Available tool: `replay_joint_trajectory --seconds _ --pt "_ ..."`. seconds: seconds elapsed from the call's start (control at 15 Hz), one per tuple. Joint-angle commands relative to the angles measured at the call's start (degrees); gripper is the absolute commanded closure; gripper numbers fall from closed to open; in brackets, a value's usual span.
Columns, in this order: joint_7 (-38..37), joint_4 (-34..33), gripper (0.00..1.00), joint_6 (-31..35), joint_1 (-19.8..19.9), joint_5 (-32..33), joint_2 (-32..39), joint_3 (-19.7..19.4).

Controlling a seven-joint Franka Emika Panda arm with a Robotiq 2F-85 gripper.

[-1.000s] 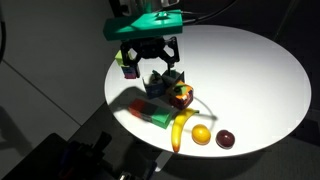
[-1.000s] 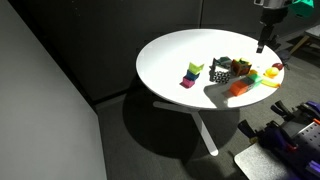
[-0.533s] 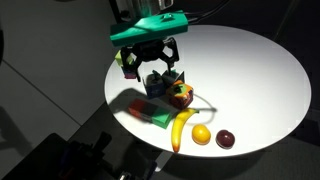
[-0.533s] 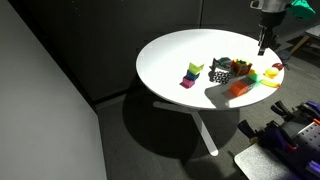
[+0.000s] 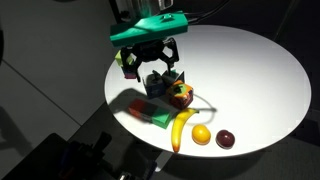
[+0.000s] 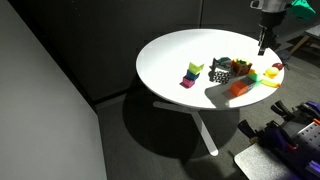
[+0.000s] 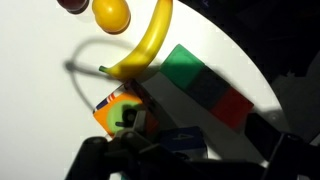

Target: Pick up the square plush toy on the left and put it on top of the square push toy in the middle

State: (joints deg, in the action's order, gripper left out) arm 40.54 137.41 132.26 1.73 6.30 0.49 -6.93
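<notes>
In both exterior views my gripper (image 5: 152,68) (image 6: 263,48) hangs open and empty over the group of toys. A stack of pink, blue and lime green blocks sits at the left end of the group, beside my left finger. A dark blue plush cube (image 5: 160,82) (image 6: 222,68) lies right under the gripper and shows between the fingers in the wrist view (image 7: 178,140). A multicoloured cube with an orange face (image 5: 182,95) (image 7: 120,112) stands next to it. The gripper's dark fingers (image 7: 185,168) fill the bottom of the wrist view.
A red and green block (image 5: 152,112) (image 7: 205,85), a banana (image 5: 180,130) (image 7: 145,50), an orange (image 5: 202,134) (image 7: 110,13) and a dark red fruit (image 5: 226,139) lie near the edge of the round white table (image 5: 250,70). Dark floor surrounds it.
My gripper sank slightly over the cubes a second ago and has held still since. No toy has moved.
</notes>
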Motion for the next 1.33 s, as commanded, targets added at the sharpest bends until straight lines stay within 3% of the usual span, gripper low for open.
replay_joint_trajectory --seconds 0.0,0.67,1.27 --pt "0.9 -0.2 0.00 0.4 0.8 -0.9 0.7 1.3" --pt "2.1 -0.7 0.00 7.5 1.3 -2.0 6.5 3.5" --pt "8.2 -1.5 0.00 11.7 3.9 -8.6 12.1 6.1"
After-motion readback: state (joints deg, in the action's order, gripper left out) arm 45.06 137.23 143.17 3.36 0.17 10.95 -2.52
